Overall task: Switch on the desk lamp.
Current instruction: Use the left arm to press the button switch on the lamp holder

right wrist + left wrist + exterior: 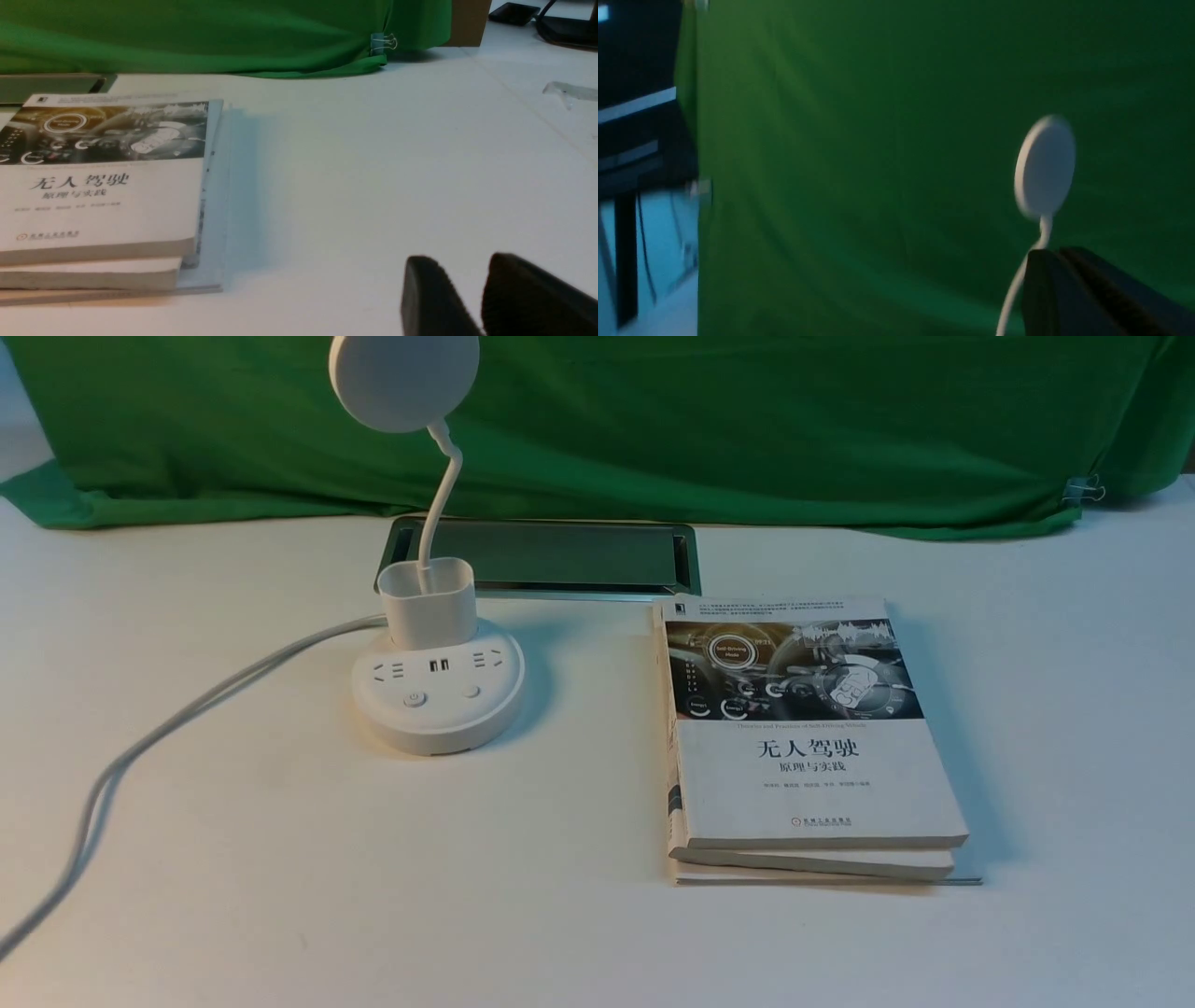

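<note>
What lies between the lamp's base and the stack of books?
In the front view, only bare white tabletop separates the lamp's base from the books.

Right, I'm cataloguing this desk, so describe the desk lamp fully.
The desk lamp is white, seemingly plastic: a round disc head, thin bent neck, open cup holder, and round base with socket slots, two USB ports and two buttons. It stands upright on the white table, left of the books, a pale cable running from behind the holder. Neither hand touches it; its head looks unlit.
</note>
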{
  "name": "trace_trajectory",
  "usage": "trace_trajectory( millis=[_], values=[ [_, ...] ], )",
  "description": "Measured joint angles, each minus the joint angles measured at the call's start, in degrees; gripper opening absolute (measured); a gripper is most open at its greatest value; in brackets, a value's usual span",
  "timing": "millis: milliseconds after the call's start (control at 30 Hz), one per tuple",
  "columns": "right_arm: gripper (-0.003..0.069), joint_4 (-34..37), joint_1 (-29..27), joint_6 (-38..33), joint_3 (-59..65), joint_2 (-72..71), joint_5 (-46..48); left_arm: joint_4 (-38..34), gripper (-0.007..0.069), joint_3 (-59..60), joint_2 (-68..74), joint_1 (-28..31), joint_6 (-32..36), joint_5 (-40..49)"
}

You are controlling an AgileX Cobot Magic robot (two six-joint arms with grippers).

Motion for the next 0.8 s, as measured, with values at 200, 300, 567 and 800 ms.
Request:
trace_trajectory(
  millis=[200, 300, 567, 800],
  values=[
    [0.0241, 0.0, 0.0, 0.0, 0.0, 0.0, 0.0, 3.5, 0.0021, 0.0, 0.0, 0.0, 0.0, -22.2],
    [0.0241, 0.0, 0.0, 0.0, 0.0, 0.0, 0.0, 4.3, 0.0021, 0.0, 0.0, 0.0, 0.1, -26.9],
    [0.0241, 0.0, 0.0, 0.0, 0.0, 0.0, 0.0, 5.7, 0.0021, 0.0, 0.0, 0.0, -0.2, -33.0],
    [0.0241, 0.0, 0.0, 0.0, 0.0, 0.0, -0.1, 5.8, 0.0021, 0.0, 0.0, 0.0, -0.4, -36.4]
  ],
)
